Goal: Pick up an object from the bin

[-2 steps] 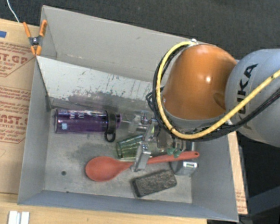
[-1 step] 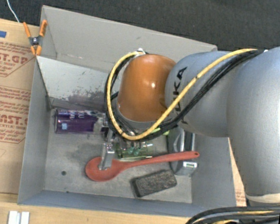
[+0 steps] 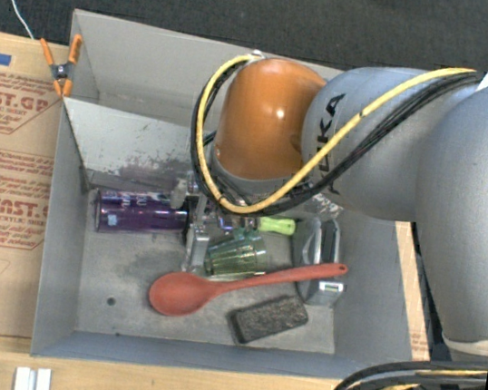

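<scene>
Red spoon [image 3: 253,283], purple bottle [image 3: 140,214], green cup [image 3: 236,257], grey block [image 3: 270,319]: one of each.

Camera view. A single camera sits above the grey metal bin [image 3: 136,67] and looks down into it, tilted somewhat to one side, so that the inner faces of the upper and right walls show broadly. It stands near: the bin spans most of the frame's width. The arm [image 3: 417,144] enters from the right, its orange wrist cover [image 3: 270,120] over the bin's middle.
</scene>
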`<state>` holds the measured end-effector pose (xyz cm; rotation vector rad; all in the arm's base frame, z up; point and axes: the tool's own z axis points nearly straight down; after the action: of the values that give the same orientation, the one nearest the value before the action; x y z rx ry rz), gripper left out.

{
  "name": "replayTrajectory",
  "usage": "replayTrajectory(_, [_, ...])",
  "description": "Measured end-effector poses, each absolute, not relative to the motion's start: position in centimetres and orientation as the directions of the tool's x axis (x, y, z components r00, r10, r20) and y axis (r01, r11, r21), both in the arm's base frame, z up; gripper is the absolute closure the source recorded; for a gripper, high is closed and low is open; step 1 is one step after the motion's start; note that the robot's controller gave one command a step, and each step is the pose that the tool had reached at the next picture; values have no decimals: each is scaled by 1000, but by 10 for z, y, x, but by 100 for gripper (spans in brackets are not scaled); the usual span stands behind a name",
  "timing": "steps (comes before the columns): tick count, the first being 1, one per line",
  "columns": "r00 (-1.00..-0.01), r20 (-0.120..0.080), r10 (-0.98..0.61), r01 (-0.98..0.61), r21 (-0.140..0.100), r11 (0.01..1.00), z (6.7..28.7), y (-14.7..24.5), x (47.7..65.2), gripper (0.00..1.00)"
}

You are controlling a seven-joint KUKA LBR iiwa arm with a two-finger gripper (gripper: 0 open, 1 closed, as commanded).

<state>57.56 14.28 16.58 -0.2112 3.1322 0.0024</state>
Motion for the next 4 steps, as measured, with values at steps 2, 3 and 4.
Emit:
replayTrajectory(2, [-909,6,-416,-416,5,909,103,122,579,0])
replayTrajectory(3, [-909,6,-416,-416,6,909,102,122,579,0])
replayTrajectory(4, [-909,6,-416,-416,6,909,102,122,579,0])
